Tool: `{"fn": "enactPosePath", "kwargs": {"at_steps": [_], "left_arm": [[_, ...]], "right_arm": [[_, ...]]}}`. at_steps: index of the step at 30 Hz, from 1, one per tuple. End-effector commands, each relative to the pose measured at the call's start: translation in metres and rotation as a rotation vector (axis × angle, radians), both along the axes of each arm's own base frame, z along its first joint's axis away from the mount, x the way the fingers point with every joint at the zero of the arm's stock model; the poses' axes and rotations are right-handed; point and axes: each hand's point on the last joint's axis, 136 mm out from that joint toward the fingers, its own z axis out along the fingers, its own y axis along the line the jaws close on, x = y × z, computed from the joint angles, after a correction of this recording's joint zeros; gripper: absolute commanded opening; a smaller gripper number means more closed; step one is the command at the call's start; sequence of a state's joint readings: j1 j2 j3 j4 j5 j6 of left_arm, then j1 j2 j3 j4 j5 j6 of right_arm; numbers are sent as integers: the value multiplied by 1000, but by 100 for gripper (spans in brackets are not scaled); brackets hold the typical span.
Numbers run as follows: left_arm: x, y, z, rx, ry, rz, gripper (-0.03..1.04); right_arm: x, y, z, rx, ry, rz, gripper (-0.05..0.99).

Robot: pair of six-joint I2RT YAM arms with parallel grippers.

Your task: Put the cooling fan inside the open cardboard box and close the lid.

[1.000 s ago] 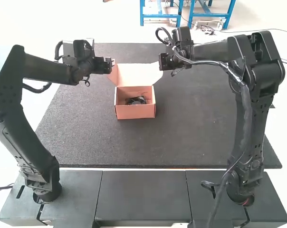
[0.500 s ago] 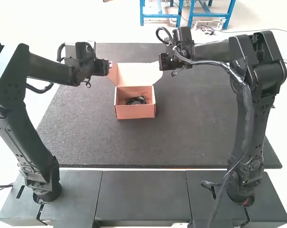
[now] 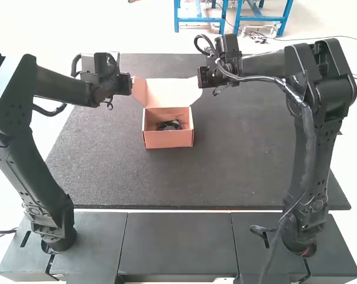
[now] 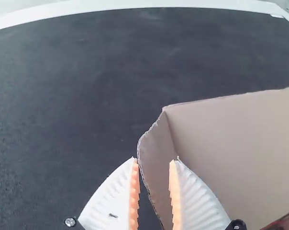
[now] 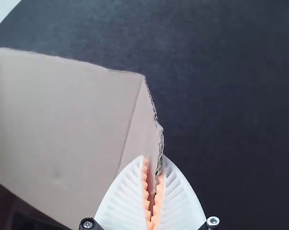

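Brown cardboard box [image 3: 168, 139] holds the black fan [image 3: 166, 125]; my right fingers [image 5: 175, 191] clamp one lid flap [image 5: 143, 127], left fingers [image 4: 111, 203] loosely straddle the other.

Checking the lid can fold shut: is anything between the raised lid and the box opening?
Nothing visible: the black cooling fan lies down inside the open brown cardboard box, below its raised lid.

I'm seeing the lid [image 3: 166, 93] standing upright behind the box [image 3: 168, 135], walling off its far side. The left gripper [image 3: 130, 84] and right gripper [image 3: 200, 77] are crowding the lid's two side flaps. The mat [image 3: 243, 160] is stretching wide in front and on both flanks, giving room to pass.
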State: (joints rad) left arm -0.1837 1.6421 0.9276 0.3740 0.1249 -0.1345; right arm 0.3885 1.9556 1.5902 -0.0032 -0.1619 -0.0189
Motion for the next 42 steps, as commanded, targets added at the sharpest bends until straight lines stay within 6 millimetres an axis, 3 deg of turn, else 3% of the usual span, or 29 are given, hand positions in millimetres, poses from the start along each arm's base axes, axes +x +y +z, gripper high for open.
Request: {"fn": "enactPosePath", "kwargs": {"at_steps": [1, 7, 8, 25, 32, 42], "left_arm": [[5, -10, 6, -2, -14, -48, 18], [5, -13, 10, -9, -27, -63, 14], [5, -15, 12, -14, -34, -74, 8], [4, -17, 34, -22, -46, -86, 6], [-7, -25, 52, -40, -54, -104, 6], [-30, -47, 57, -86, -16, -158, 6]], "right_arm": [[-10, 1, -4, 11, 29, 25, 1], [-12, 1, -7, 13, 32, 29, 1], [-12, 1, -8, 13, 33, 29, 1], [-16, 6, -9, 21, 38, 49, 1], [-19, 12, -2, 32, 31, 58, 1], [-33, 23, 11, 57, 30, 87, 1]]}}
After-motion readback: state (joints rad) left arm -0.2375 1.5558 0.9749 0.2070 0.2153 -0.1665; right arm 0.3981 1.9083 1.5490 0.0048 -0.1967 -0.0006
